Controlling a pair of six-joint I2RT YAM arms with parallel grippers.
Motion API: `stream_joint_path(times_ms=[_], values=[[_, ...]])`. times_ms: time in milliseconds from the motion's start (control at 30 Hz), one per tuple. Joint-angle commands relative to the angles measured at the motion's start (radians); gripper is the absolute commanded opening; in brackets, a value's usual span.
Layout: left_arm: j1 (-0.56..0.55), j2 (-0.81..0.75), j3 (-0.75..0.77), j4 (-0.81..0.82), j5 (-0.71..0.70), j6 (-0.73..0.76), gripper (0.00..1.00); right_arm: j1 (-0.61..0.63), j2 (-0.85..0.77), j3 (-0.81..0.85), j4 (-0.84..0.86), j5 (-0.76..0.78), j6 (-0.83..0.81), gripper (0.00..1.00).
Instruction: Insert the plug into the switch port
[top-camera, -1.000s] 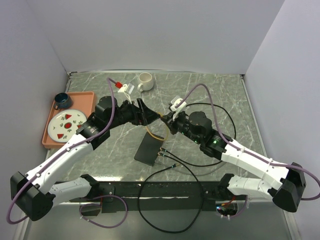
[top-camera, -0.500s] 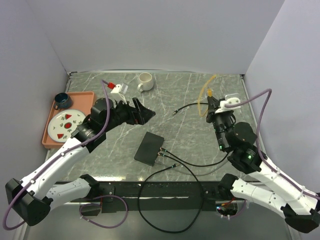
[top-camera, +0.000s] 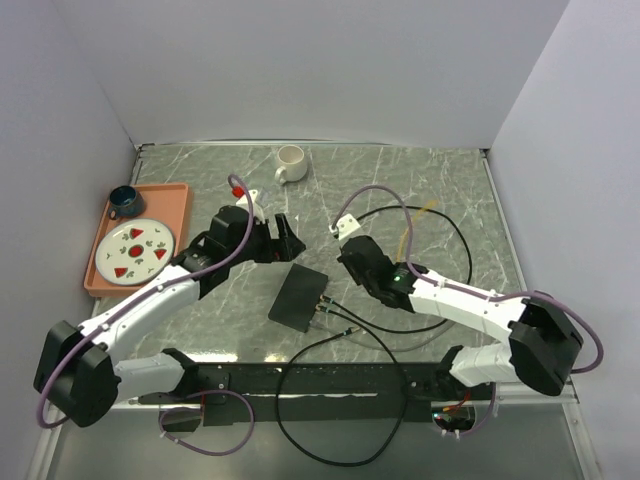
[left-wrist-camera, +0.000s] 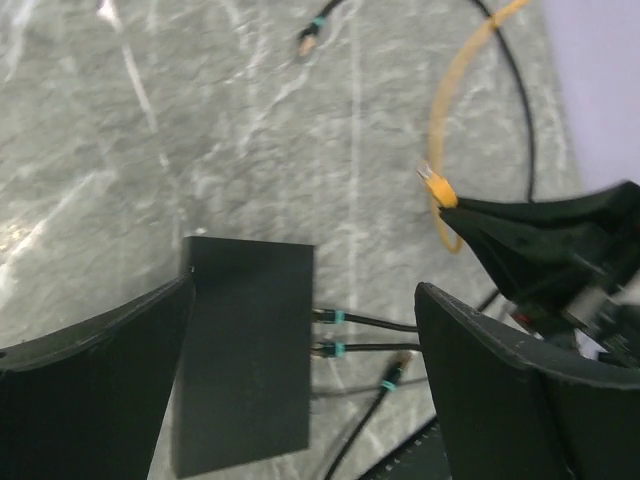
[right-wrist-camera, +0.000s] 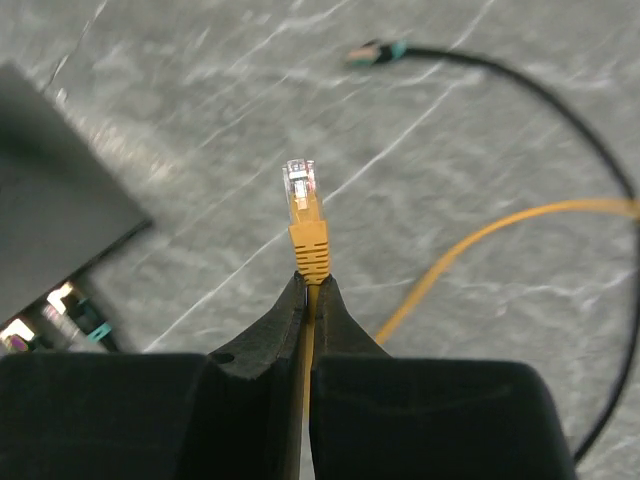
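Jaws on the right gripper (right-wrist-camera: 310, 288) are clamped on the boot of the one yellow plug (right-wrist-camera: 304, 205). Its clear tip sticks out ahead, and its yellow cable (right-wrist-camera: 480, 235) trails off across the marble table (top-camera: 430, 180). Jaws on the left gripper (top-camera: 284, 238) stand wide apart on nothing, just beyond the far end of the single black box (top-camera: 298, 297). The plug hangs in the air near the box, short of the narrow edge carrying the switch port (right-wrist-camera: 50, 300) and not touching it.

Half a second ago the right arm was swung out to the table's right rear with the cable lifted; it has now come back to the middle. A second ago both grippers met nose to nose over the box. The left arm has come down since.

Two plugged-in cables (left-wrist-camera: 340, 320), black with teal boots, sit in that edge. Two loose cable ends (left-wrist-camera: 395, 372) lie on the table, one close by and one farther off. At the left, one orange tray (top-camera: 180, 190) holds one plate (top-camera: 135, 250) and one dark cup (top-camera: 124, 200). One white cup (top-camera: 290, 160) stands at the back.
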Motion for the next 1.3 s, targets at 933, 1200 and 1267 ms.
stream_joint_path(times_ms=[933, 1200, 1267], values=[[0.106, 0.418, -0.156, 0.465, 0.286, 0.020, 0.98, 0.007, 0.203, -0.057, 0.069, -0.382, 0.150, 0.00], [0.106, 0.481, -0.133, 0.471, 0.290, 0.020, 0.95, 0.007, 0.113, -0.124, 0.111, -0.348, 0.193, 0.00], [0.106, 0.497, -0.127, 0.474, 0.294, 0.021, 0.93, 0.007, 0.079, -0.150, 0.129, -0.342, 0.203, 0.00]])
